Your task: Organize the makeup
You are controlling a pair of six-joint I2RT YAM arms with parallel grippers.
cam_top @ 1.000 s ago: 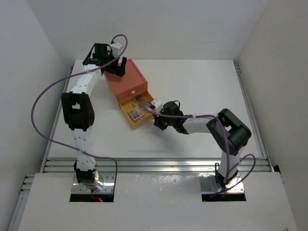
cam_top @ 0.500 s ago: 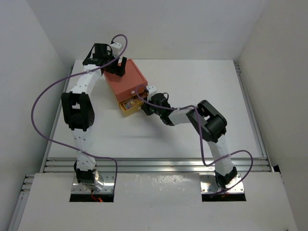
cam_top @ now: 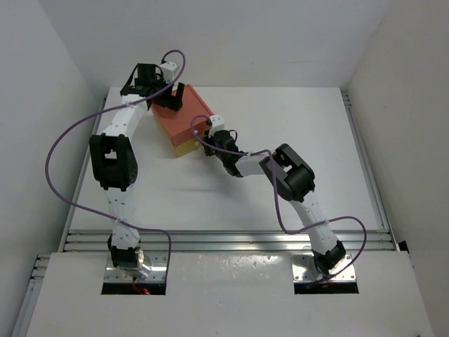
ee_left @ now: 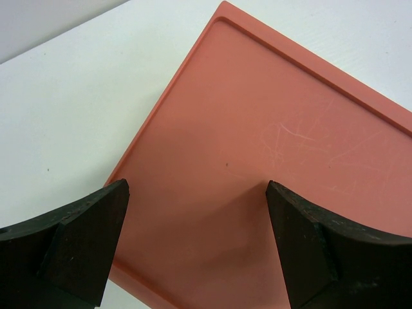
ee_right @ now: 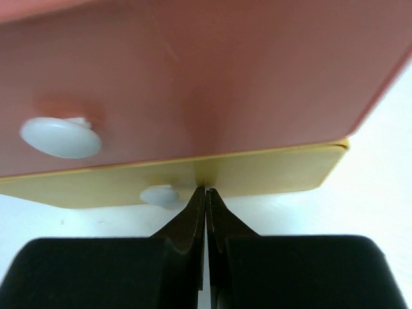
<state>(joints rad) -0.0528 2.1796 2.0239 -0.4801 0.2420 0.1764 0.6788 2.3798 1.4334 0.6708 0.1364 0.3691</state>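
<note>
Drawer [ee_right: 270, 170] now pushed in, right pincer [ee_right: 205, 191] closed against it

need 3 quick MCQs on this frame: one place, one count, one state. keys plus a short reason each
1. What does the right hand touch?
A) the yellow drawer front
B) the box lid
C) bare table

2. How many white knobs show in the right wrist view?
A) one
B) two
C) four

3. What state is the left hand in?
A) open
B) shut on a brush
C) shut, empty

Key:
1 A: its closed tips meet the yellow front beside a knob.
2 B: one knob sits on the orange-red front above, and a second on the yellow front below.
3 A: its fingers stand wide apart over the top of the orange-red box.
</note>
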